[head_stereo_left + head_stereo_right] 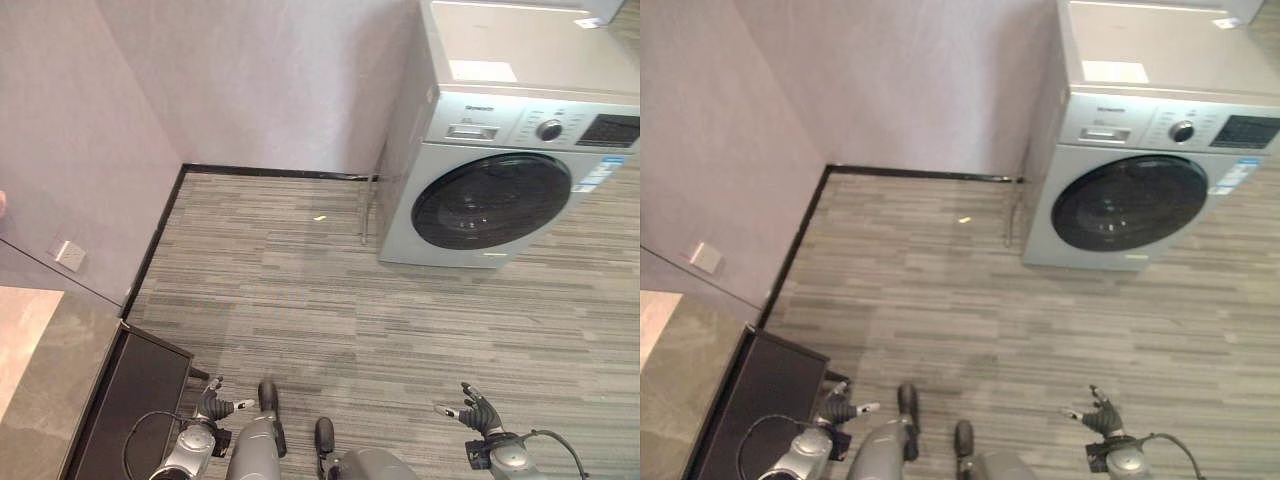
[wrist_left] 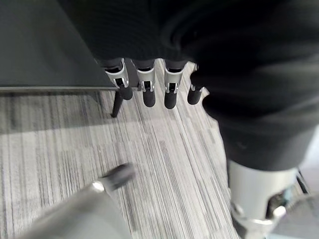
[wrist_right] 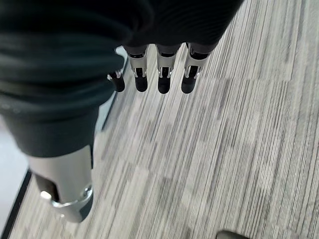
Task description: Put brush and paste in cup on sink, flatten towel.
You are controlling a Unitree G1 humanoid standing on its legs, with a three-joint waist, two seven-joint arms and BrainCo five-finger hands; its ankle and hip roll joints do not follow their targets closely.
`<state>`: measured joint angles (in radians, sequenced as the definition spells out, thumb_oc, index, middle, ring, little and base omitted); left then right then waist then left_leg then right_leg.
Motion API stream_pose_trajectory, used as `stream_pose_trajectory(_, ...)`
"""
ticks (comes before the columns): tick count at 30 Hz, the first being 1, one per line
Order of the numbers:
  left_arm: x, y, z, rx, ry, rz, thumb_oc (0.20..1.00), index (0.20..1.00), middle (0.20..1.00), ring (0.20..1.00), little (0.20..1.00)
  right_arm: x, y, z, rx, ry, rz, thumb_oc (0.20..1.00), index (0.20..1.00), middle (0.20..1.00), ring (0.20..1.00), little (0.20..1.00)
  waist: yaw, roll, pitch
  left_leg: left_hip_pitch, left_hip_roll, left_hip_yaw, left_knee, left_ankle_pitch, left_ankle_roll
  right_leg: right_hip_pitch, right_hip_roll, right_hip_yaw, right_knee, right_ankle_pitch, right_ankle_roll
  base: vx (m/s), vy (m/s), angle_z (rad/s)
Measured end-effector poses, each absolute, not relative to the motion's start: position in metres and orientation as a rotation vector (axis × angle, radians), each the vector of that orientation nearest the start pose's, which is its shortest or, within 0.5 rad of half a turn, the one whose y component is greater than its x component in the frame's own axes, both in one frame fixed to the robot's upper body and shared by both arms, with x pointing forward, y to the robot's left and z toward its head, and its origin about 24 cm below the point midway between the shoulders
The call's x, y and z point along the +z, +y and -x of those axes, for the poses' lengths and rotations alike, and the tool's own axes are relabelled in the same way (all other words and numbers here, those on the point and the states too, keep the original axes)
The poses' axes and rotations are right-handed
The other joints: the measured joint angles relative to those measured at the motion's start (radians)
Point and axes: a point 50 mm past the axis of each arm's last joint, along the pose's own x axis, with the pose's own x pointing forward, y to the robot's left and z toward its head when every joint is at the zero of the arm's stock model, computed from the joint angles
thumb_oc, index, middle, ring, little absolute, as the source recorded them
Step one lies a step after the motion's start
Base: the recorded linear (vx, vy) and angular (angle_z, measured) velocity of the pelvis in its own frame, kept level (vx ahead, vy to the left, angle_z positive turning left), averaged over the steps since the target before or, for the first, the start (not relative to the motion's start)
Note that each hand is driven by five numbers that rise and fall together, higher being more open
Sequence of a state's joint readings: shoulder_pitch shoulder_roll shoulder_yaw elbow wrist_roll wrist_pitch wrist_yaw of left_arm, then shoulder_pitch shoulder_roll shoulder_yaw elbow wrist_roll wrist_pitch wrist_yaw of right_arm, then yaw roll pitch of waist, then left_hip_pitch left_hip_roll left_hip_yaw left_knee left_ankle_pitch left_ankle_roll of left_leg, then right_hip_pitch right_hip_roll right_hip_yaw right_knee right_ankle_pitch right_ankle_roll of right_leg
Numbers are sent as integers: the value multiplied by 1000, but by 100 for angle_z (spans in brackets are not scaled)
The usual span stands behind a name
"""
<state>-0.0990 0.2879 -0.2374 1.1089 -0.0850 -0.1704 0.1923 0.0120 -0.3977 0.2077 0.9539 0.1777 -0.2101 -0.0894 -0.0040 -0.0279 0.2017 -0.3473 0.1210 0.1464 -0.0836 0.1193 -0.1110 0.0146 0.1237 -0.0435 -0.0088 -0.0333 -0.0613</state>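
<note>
Both my left hand [image 1: 212, 405] and right hand [image 1: 478, 410] hang open, empty; washing machine [image 1: 500, 170] at two o'clock. Nothing begun, I judge.

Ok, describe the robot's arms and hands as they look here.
Both arms are silver-grey metal tubes. The left hand and right hand each carry a row of silver fingers with dark rounded tips, plus a separate thumb. A dark ribbed cover wraps the back of each hand and its wrist. No markings are visible on them.
</note>
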Motion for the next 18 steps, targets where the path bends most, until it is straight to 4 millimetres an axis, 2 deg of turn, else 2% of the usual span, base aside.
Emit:
stream_pose_trajectory(2, -131, 240, -155, 158, 850, -379, 1000, 1000, 1000, 1000, 1000, -109, -268, -161, -133, 743, 347, 1000, 1000, 1000, 1000, 1000, 20, -2, -8, 34, -14, -3, 32, 30, 41, 53, 5, 50, -29, 0, 5, 400, 203, -62)
stream_pose_trajectory(3, -132, 240, -151, 173, 862, -364, 1000, 1000, 1000, 1000, 1000, -109, -268, -162, -136, 743, 348, 1000, 1000, 1000, 1000, 1000, 28, -3, -11, 50, -28, 0, 57, 36, 52, 74, 4, 66, -39, -26, 29, 373, 212, -58)
stream_pose_trajectory(4, -133, 239, -150, 184, 866, -347, 1000, 1000, 1000, 1000, 1000, -111, -269, -160, -138, 755, 352, 1000, 1000, 1000, 1000, 1000, 30, -7, -41, 47, -70, 4, 99, 41, 62, 82, 5, 74, -39, -51, 17, 394, 242, -26)
stream_pose_trajectory(6, -133, 236, -153, 178, 856, -341, 1000, 1000, 1000, 1000, 1000, -115, -270, -153, -159, 781, 332, 1000, 1000, 1000, 1000, 1000, 29, -11, -56, 49, -115, 0, 99, 55, 118, 93, 5, 81, -31, -52, 8, 393, 261, -5)
stream_pose_trajectory(7, -130, 236, -158, 178, 840, -342, 1000, 1000, 1000, 1000, 1000, -117, -268, -151, -171, 794, 305, 1000, 1000, 1000, 1000, 1000, 30, -23, -53, 47, -147, 5, 110, 45, 153, 108, -3, 105, -17, -68, 29, 304, 213, -31)
stream_pose_trajectory(8, -132, 235, -155, 171, 850, -342, 1000, 1000, 1000, 1000, 1000, -116, -266, -154, -157, 785, 308, 1000, 1000, 1000, 1000, 1000, 39, -16, -54, 63, -152, 19, 122, 32, 210, 108, 9, 115, 30, -86, 52, 290, 228, -40)
stream_pose_trajectory(9, -134, 234, -152, 159, 861, -349, 1000, 1000, 1000, 1000, 1000, -117, -265, -151, -148, 788, 311, 1000, 1000, 1000, 1000, 1000, 39, -12, -57, 74, -139, 29, 146, 23, 241, 111, 20, 118, 86, -124, 73, 174, 175, -42)
stream_pose_trajectory(10, -134, 234, -150, 153, 858, -349, 1000, 1000, 1000, 1000, 1000, -116, -261, -150, -134, 777, 309, 1000, 1000, 1000, 1000, 1000, 44, -10, -60, 120, -131, 45, 139, -29, 227, 83, 28, 108, 209, -167, 113, 219, 249, -17)
stream_pose_trajectory(11, -133, 234, -151, 151, 858, -349, 1000, 1000, 1000, 1000, 1000, -116, -258, -150, -119, 772, 309, 1000, 1000, 1000, 1000, 1000, 40, -23, -66, 148, -145, 33, 135, -48, 251, 46, 12, 103, 322, -200, 139, 171, 251, -6)
stream_pose_trajectory(12, -131, 231, -157, 125, 833, -361, 1000, 1000, 1000, 1000, 1000, -115, -258, -150, -99, 763, 331, 1000, 1000, 1000, 1000, 1000, 37, -33, -71, 192, -175, 30, 133, -88, 281, -61, -17, 56, 602, -187, 149, 157, 253, 9)
stream_pose_trajectory(13, -130, 230, -159, 114, 829, -366, 1000, 1000, 1000, 1000, 1000, -112, -258, -152, -94, 746, 337, 1000, 1000, 1000, 1000, 1000, 34, -32, -70, 208, -184, 30, 129, -88, 270, -125, -44, 23, 747, -167, 149, 185, 234, 8)
stream_pose_trajectory(14, -129, 227, -163, 107, 813, -361, 1000, 1000, 1000, 1000, 1000, -108, -260, -155, -91, 723, 345, 1000, 1000, 1000, 1000, 1000, 29, -25, -71, 249, -209, 20, 117, -103, 268, -191, -116, -10, 861, -188, 141, 292, 282, -4)
stream_pose_trajectory(15, -126, 225, -168, 107, 793, -358, 1000, 1000, 1000, 1000, 1000, -104, -259, -161, -96, 694, 338, 1000, 1000, 1000, 1000, 1000, 22, -7, -65, 259, -216, 15, 135, -130, 261, -249, -151, 28, 907, -194, 155, 224, 191, 4)
stream_pose_trajectory(16, -125, 225, -170, 107, 790, -360, 1000, 1000, 1000, 1000, 1000, -103, -257, -164, -93, 685, 332, 1000, 1000, 1000, 1000, 1000, 15, 2, -58, 267, -221, -11, 143, -141, 265, -272, -156, 51, 911, -194, 154, 231, 180, 28)
stream_pose_trajectory(17, -121, 223, -180, 101, 763, -361, 1000, 1000, 1000, 1000, 1000, -102, -254, -166, -88, 676, 327, 1000, 1000, 1000, 1000, 1000, -1, 25, -34, 291, -213, -40, 144, -150, 271, -305, -165, 70, 896, -199, 150, 181, 52, 55)
stream_pose_trajectory(18, -119, 223, -184, 103, 751, -362, 1000, 1000, 1000, 1000, 1000, -101, -252, -169, -79, 668, 326, 1000, 1000, 1000, 1000, 1000, -4, 34, -20, 312, -213, -53, 144, -160, 280, -345, -177, 61, 860, -198, 143, 391, 29, 54)
